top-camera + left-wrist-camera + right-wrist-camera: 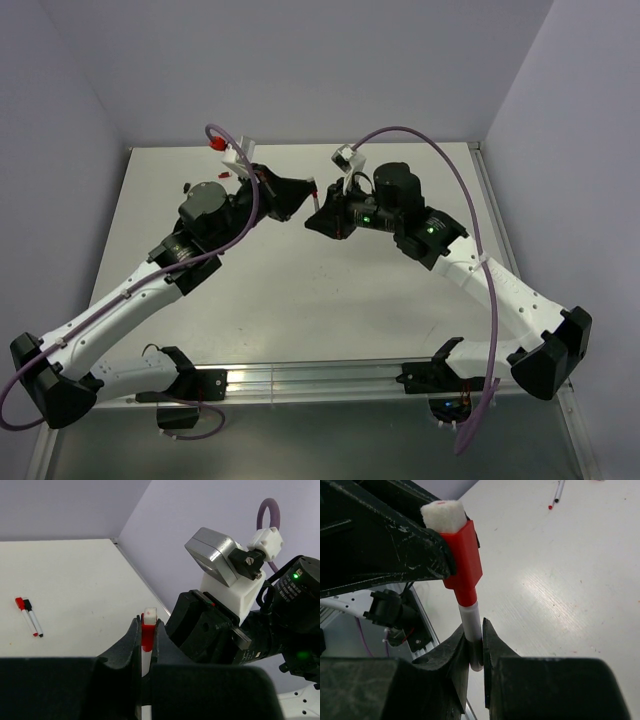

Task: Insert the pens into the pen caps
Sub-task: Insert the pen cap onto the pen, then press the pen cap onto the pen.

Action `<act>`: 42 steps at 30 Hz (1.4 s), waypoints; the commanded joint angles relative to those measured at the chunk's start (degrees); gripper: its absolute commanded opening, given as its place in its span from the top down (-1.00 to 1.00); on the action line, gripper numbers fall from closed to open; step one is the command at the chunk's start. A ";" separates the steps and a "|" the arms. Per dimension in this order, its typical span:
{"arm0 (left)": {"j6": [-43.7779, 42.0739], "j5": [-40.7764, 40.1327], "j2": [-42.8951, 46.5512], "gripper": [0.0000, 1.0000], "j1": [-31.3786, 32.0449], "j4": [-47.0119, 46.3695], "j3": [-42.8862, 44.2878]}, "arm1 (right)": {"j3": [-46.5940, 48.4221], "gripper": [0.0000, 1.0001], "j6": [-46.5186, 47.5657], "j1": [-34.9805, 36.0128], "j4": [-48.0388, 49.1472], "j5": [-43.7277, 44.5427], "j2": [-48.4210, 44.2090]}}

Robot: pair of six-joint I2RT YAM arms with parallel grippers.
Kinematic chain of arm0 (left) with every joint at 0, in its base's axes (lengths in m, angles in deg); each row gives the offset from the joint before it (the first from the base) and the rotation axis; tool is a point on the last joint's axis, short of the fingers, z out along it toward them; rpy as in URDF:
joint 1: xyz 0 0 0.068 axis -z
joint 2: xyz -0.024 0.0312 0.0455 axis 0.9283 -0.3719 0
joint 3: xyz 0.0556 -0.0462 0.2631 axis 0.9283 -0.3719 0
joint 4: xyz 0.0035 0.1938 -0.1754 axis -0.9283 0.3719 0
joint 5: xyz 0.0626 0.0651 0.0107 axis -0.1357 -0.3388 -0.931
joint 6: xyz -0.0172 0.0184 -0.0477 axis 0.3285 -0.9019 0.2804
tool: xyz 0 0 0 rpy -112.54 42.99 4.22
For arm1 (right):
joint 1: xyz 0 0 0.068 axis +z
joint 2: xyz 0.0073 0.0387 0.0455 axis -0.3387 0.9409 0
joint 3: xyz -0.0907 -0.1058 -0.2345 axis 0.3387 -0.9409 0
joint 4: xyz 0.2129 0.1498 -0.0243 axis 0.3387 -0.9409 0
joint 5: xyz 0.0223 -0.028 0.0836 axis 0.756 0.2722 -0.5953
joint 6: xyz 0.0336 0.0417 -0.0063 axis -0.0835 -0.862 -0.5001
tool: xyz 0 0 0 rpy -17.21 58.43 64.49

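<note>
The right tool (474, 641) is closed narrowly on the white barrel of a pen (469, 616). The pen stands nearly upright between its fingers, held in the air above the surface (560, 590). The pen's upper end sits inside a red cap (464, 562), which is topped with a white felt pad (442, 516). The left tool (146, 625) meets it from the opposite side, its fingers pinched narrowly on that cap. In the right wrist view, one black finger presses against the cap's side. The two tools face each other over the middle of the surface. Well apart from them, two more pens (30, 616) lie side by side on the surface, one red-ended and one black-ended.
</note>
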 commanded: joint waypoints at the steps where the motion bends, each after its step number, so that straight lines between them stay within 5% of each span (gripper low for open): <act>1: 1.35 19.77 -1.28 0.84 6.98 27.52 -4.91 | 5.44 1.00 -0.91 -3.89 37.39 10.93 -3.97; 23: -1.73 10.55 0.57 0.61 6.98 35.78 0.37 | 7.72 1.00 5.77 -0.73 30.01 8.03 -2.65; 29: 1.87 -5.93 3.29 0.32 6.19 39.03 1.68 | 7.64 1.00 6.21 -0.38 26.68 8.91 -3.43; 38: -1.10 -7.38 7.95 0.03 -8.75 38.07 8.08 | -1.59 1.00 1.30 2.25 22.10 6.45 -8.97; 40: -3.64 -6.60 8.30 -0.43 -9.02 36.67 10.03 | -3.26 1.00 0.85 2.96 21.23 5.57 -9.59; 42: -5.06 -5.55 8.74 -0.42 -9.02 34.82 12.75 | -3.35 1.00 0.67 3.84 20.00 5.57 -9.59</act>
